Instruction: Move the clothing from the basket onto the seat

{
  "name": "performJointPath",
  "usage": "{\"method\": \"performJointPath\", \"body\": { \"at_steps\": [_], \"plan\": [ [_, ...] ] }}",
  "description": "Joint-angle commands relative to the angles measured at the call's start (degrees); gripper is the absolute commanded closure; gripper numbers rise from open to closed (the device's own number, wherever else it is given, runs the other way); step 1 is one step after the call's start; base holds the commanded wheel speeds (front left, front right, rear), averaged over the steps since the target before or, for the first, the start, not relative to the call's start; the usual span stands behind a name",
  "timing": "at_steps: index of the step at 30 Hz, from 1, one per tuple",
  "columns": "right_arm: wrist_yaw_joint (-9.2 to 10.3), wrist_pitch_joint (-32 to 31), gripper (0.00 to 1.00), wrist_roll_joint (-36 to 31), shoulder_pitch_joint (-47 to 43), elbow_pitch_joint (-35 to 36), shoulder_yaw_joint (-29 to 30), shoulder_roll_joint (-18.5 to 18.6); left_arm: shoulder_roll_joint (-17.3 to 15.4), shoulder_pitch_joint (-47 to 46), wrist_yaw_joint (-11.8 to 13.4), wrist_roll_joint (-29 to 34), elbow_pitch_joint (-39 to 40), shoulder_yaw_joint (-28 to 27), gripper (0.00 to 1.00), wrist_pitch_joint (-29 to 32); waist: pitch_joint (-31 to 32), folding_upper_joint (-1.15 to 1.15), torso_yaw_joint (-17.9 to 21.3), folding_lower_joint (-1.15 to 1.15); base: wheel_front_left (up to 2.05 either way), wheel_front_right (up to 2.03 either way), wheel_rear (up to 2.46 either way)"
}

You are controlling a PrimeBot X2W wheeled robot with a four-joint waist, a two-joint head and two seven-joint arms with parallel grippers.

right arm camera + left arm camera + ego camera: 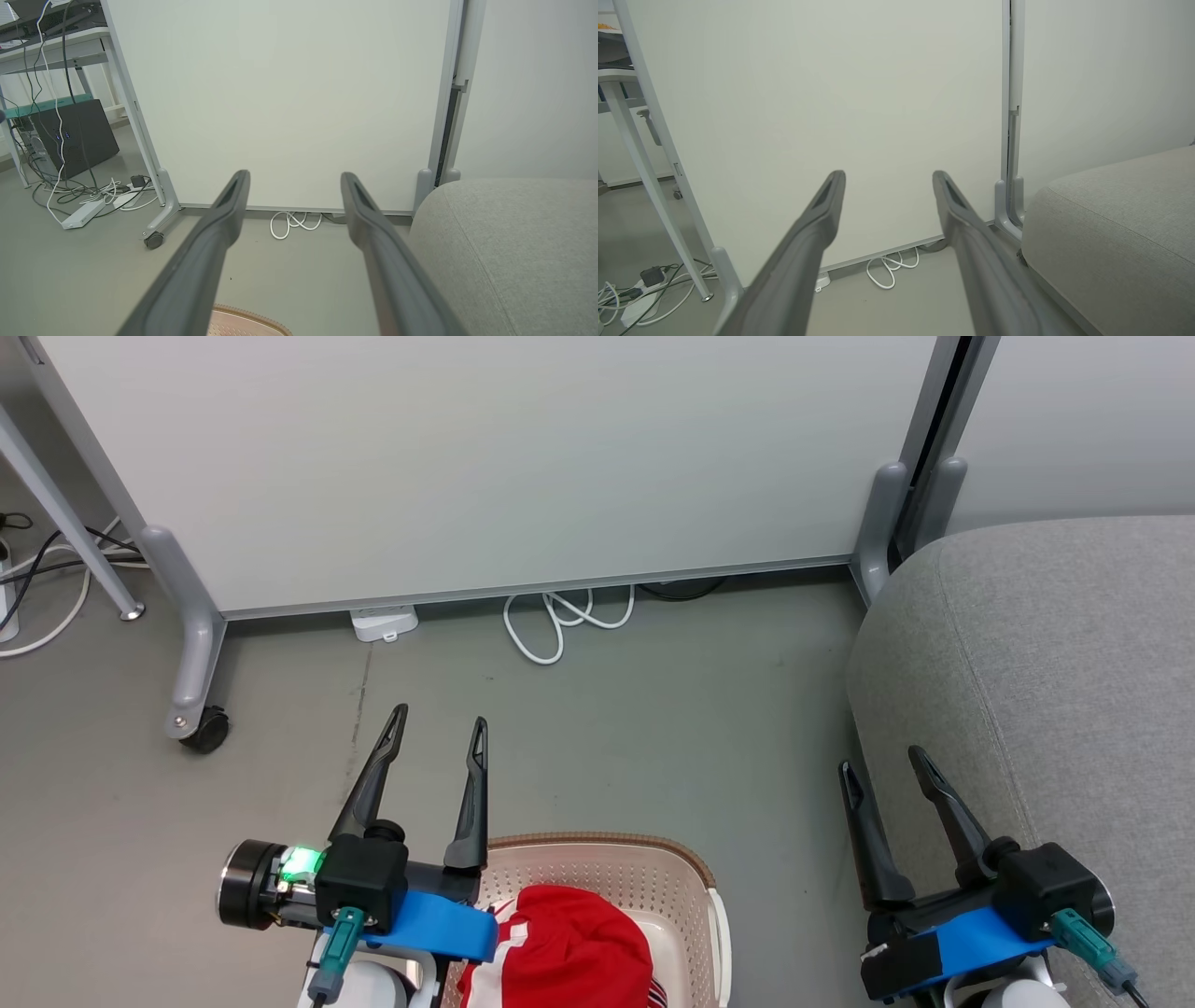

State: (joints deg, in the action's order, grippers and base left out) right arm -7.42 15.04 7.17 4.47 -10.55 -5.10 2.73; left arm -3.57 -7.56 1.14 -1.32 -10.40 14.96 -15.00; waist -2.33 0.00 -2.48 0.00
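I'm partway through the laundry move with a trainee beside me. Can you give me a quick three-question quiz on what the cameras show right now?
1. True or false: the clothing lies in the basket.
2. The left gripper is: A) open and empty, B) shut on the clothing, C) shut on the basket rim.
3. Which gripper is nearer the seat?

Key
1. True: the red garments are heaped inside the basket, none on the seat.
2. A: its fingers are spread, with nothing between them.
3. The right gripper, open at the seat's near edge.
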Motion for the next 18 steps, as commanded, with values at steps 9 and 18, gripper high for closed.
{"method": "performJointPath", "body": {
  "at_steps": [9,18],
  "plan": [
    [-0.13,0.2,0.00,-0.6,1.7,0.4,1.1,0.3,-0.2,-3.9,-2.2,0.5,-1.2,0.5,0.00,-0.3,-1.8,0.00,0.0,0.00,0.00,0.00,0.00],
    [-0.13,0.2,0.00,-1.8,5.6,1.6,1.4,0.3,-1.7,-12.2,-6.4,1.5,-8.2,3.7,0.00,-0.2,-7.6,0.00,1.8,0.00,0.00,0.00,0.00]
  ]
}}
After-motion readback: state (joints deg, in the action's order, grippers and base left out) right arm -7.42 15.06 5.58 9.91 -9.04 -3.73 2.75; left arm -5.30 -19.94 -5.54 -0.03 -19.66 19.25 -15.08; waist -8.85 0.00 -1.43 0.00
